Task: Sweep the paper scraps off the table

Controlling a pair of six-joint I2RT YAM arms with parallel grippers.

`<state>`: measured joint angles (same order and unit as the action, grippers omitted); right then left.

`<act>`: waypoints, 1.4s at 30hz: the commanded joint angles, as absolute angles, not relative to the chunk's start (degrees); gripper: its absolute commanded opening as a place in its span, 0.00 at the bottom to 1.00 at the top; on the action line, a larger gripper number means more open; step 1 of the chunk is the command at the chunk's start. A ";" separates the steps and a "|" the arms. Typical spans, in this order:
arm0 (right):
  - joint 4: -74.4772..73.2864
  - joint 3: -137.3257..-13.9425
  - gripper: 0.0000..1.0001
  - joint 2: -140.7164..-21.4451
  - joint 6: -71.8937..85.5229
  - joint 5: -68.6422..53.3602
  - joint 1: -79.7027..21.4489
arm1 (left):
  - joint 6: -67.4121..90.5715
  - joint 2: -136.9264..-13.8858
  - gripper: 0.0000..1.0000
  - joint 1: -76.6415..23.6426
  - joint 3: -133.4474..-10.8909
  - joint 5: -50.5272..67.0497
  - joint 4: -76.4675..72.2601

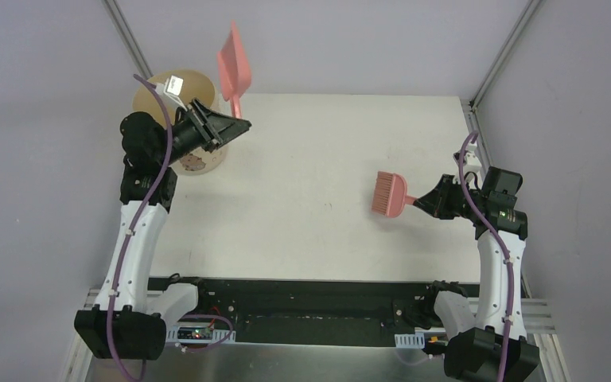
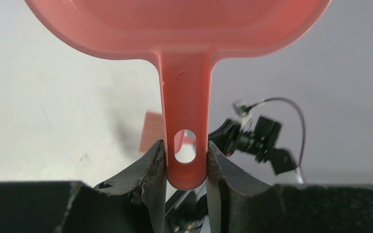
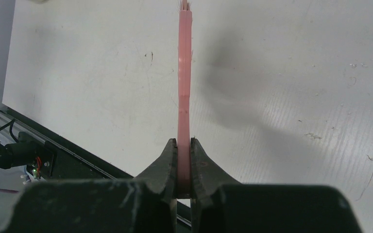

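Dustpan (image 1: pixel 235 68) is held up beside the bucket (image 1: pixel 193 82) at the far-left corner of the table (image 1: pixel 310 159). Left gripper (image 2: pixel 185 156) is clamped on the very tip of its handle, one pad on each side of the hanging hole. Right gripper (image 3: pixel 183 145) is pinched flat on the handle of the brush (image 1: pixel 388 194), which hangs over the right-centre of the table with its bristles pointing left.

Scraps: none show on the table in any view. The part of the pan hollow that the left wrist camera sees is bare pink. The arm covers most of the bucket mouth, so I cannot tell whether they lie inside.

Judged step: emptying the pan, late in the task.
- Bring the lip squarely over the bucket mouth before rolling the wrist.
- Roll slowly: the grip sits far from the load, so a jerk could twist the handle.
- Keep the brush parked well apart.

Surface: matte white with fine ribbing, faint scuffs and specks, and a black front edge. Room: plain grey walls with aluminium struts at the far corners.
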<state>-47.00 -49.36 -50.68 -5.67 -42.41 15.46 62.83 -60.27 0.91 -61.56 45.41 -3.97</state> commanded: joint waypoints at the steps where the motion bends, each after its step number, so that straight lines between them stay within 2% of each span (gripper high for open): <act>1: -44.74 -50.67 0.00 -50.59 -6.42 -43.24 15.81 | 39.17 -61.39 0.00 0.10 -64.30 49.43 26.30; 5: -44.74 -50.88 0.00 -51.87 -6.42 -43.45 15.82 | 27.14 -63.17 0.00 -3.77 -65.20 44.16 41.97; 8: -44.56 -50.86 0.00 -52.22 -6.56 -44.44 15.82 | 23.63 -63.87 0.00 -5.95 -62.72 46.17 45.49; 12: -48.96 -52.89 0.00 -54.78 -10.41 -54.75 15.45 | 17.71 -67.07 0.00 -12.37 -65.60 36.28 56.95; 15: -51.73 -56.53 0.00 -60.68 -11.30 -55.45 12.60 | 15.11 -68.96 0.00 -16.43 -67.00 29.18 61.88; 18: -62.09 -64.18 0.00 -71.11 -17.03 -57.69 8.71 | 14.11 -70.39 0.00 -18.83 -67.01 23.03 62.68; 22: -87.56 -74.44 0.00 -87.19 -33.37 -64.31 1.72 | 14.85 -73.17 0.00 -23.54 -66.00 17.51 60.43; 24: -93.96 -76.96 0.00 -93.22 -39.54 -66.61 0.36 | 15.42 -75.15 0.00 -27.00 -64.84 16.25 57.57; 29: -93.32 -77.78 0.00 -101.77 -37.32 -63.21 -1.93 | 15.97 -81.08 0.00 -36.04 -63.90 11.39 51.13; 35: -87.84 -75.79 0.00 -108.54 -31.28 -57.57 -3.90 | 15.81 -88.67 0.00 -41.17 -65.74 7.28 49.12; 42: -76.90 -72.25 0.02 -109.18 -23.51 -46.37 -6.34 | 14.68 -90.40 0.00 -44.12 -65.85 7.75 47.57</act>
<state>-83.33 -73.71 -110.13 -28.42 -53.63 -4.86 16.40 -91.20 -42.87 -64.10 8.78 50.30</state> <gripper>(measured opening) 0.084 0.296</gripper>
